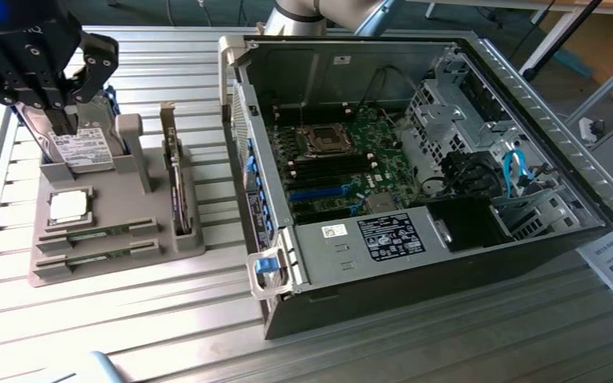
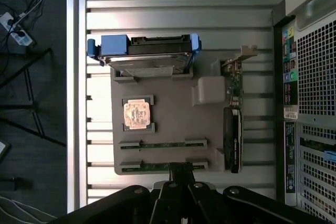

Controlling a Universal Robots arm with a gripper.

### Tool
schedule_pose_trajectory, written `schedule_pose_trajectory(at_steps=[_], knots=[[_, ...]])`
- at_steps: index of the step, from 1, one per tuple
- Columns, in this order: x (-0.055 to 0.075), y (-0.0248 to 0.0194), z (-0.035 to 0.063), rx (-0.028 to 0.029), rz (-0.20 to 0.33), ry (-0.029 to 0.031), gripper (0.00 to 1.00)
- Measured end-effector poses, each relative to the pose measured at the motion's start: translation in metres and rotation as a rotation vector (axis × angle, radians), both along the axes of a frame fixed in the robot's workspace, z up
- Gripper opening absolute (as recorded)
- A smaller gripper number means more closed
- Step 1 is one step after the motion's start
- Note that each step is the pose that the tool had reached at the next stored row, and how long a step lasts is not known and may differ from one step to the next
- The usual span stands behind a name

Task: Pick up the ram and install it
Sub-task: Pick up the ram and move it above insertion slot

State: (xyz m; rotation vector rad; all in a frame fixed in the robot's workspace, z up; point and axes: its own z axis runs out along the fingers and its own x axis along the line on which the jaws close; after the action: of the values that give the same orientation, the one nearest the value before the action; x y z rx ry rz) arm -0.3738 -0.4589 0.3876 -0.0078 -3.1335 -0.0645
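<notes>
Slatted table (image 1: pixel 125 327), grey tray (image 1: pixel 125 209) with ram sticks (image 1: pixel 99 233) slotted; your gripper (image 1: pixel 64 116) hangs closed and empty, upper left, exterior view.

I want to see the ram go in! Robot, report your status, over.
Black tool shut, holding nothing, above grey tray. Long green ram stick in its slot, second stick alongside. Silver hard drive apart, other end of tray.
</notes>
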Motion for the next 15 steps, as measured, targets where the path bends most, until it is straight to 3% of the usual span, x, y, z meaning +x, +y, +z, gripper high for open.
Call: schedule_pose_trajectory(at_steps=[9,15], knots=[[0.0001,0.0000,0.0000,-0.0020,0.072,0.0020,0.11],[0.0002,0.0000,0.0000,-0.0034,0.123,0.0072,0.11]])
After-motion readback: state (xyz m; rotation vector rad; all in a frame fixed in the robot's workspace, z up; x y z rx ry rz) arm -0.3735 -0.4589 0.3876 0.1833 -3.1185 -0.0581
